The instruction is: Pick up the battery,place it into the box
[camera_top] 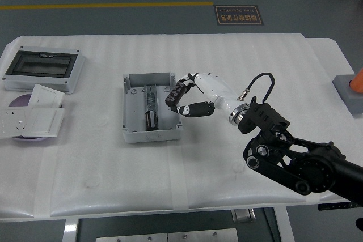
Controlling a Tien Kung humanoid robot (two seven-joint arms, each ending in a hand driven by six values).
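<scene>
The grey open box (pixel 131 134) lies left of the table's centre, with a metal rail and a dark cylindrical piece (pixel 151 121) inside it. My right hand (pixel 182 100), white with black fingers (pixel 175 90), hovers at the box's right wall. The fingers and thumb are curled together in a pinch. The battery is mostly hidden inside that pinch. My right arm (pixel 295 162) comes in from the lower right. The left arm does not show.
A grey enclosure with a dark window (pixel 42 69) sits at the far left. White socket plates (pixel 31 117) lie in front of it on a purple disc. A grey block with an orange cone (pixel 350 89) stands off the table's right edge.
</scene>
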